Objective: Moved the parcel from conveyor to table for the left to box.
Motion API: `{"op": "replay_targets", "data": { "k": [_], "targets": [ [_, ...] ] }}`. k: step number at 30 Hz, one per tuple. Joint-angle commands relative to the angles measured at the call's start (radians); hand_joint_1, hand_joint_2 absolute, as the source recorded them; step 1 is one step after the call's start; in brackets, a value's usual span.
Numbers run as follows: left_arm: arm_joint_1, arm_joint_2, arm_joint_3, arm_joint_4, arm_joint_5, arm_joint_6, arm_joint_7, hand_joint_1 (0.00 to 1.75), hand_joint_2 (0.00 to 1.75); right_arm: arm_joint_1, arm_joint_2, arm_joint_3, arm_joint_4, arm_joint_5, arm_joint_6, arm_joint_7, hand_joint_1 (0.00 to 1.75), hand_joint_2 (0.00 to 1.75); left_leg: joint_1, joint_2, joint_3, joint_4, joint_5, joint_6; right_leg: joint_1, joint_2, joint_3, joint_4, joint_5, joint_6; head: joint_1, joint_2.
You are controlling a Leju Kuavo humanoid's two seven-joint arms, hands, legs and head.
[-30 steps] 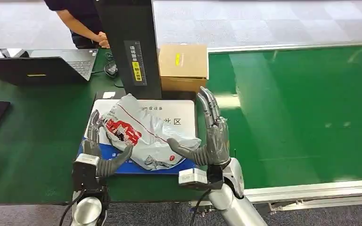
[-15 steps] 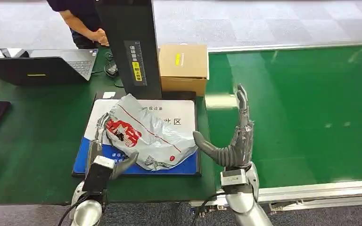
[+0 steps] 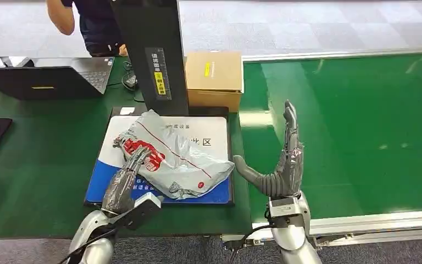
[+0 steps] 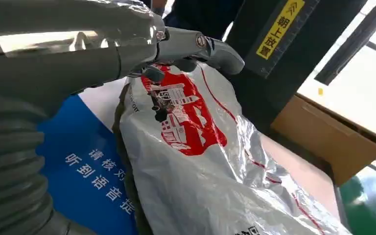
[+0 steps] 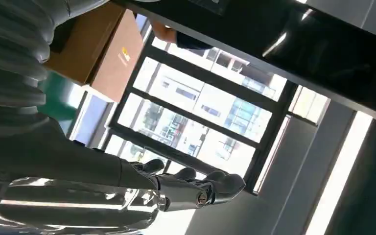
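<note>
Crinkled glossy plastic parcel (image 3: 171, 158); matt cardboard box (image 3: 214, 78); seemingly smooth, glossy green conveyor (image 3: 351, 126).

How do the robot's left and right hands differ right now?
The left hand lies palm down on the parcel, fingers resting on its red print; the right hand stands upright beside the parcel, apart from it. The left hand is over the blue and white mat; the right hand is over the green conveyor. Both have fingers extended, neither gripping.
</note>
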Motion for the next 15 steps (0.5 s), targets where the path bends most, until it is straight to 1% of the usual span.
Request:
{"op": "replay_targets", "data": {
  "k": [1, 4, 6, 8, 10, 13, 15],
  "targets": [
    [-0.194, 0.042, -0.053, 0.268, 0.012, -0.018, -0.024, 0.00, 1.75, 0.002, 0.014, -0.036, 0.034, -0.001, -0.006, -0.002, 0.00, 1.75, 0.000, -0.003, 0.003, -0.002, 0.001, 0.000, 0.001, -0.004, 0.004, -0.001, -0.001, -0.003, 0.000, 0.000],
    [-0.244, 0.027, -0.054, 0.336, 0.020, -0.009, -0.031, 0.00, 1.75, 0.004, 0.014, -0.037, 0.031, 0.002, -0.007, -0.003, 0.00, 1.75, 0.000, -0.004, 0.004, -0.002, 0.001, 0.000, 0.001, -0.005, 0.005, -0.002, -0.001, -0.004, 0.000, 0.000],
    [-0.274, 0.024, -0.061, 0.378, 0.016, -0.003, -0.030, 0.00, 1.75, 0.003, 0.016, -0.036, 0.030, 0.005, -0.006, -0.004, 0.00, 1.75, 0.000, -0.002, 0.002, -0.001, 0.001, 0.000, 0.000, -0.003, 0.003, -0.001, 0.000, -0.002, 0.000, 0.000],
    [-0.326, 0.020, -0.077, 0.451, -0.010, 0.029, -0.007, 0.00, 1.75, 0.003, 0.017, -0.034, 0.027, 0.008, 0.002, -0.003, 0.00, 1.75, 0.000, -0.003, 0.004, -0.002, 0.001, 0.000, 0.001, -0.004, 0.005, -0.001, -0.001, -0.003, 0.000, 0.000],
    [-0.360, 0.023, -0.084, 0.506, -0.012, 0.029, 0.001, 0.00, 1.75, -0.003, 0.015, -0.029, 0.035, 0.006, 0.011, -0.004, 0.00, 1.75, 0.000, -0.004, 0.003, -0.002, 0.001, 0.000, 0.001, -0.006, 0.004, -0.001, -0.001, -0.003, 0.000, 0.000],
    [-0.383, 0.032, -0.094, 0.562, -0.018, 0.041, 0.009, 0.00, 1.75, -0.019, 0.014, -0.023, 0.052, 0.002, 0.016, -0.008, 0.00, 1.75, 0.000, -0.001, 0.002, -0.001, 0.001, 0.000, 0.000, -0.002, 0.002, 0.000, 0.000, -0.002, 0.000, 0.000],
    [-0.387, 0.033, -0.094, 0.573, -0.016, 0.048, 0.005, 0.00, 1.75, -0.021, 0.015, -0.022, 0.054, 0.002, 0.015, -0.008, 0.00, 1.75, 0.000, -0.001, 0.003, -0.002, 0.001, 0.000, 0.000, -0.002, 0.003, -0.001, 0.000, -0.002, 0.000, 0.000]
  ]
}}
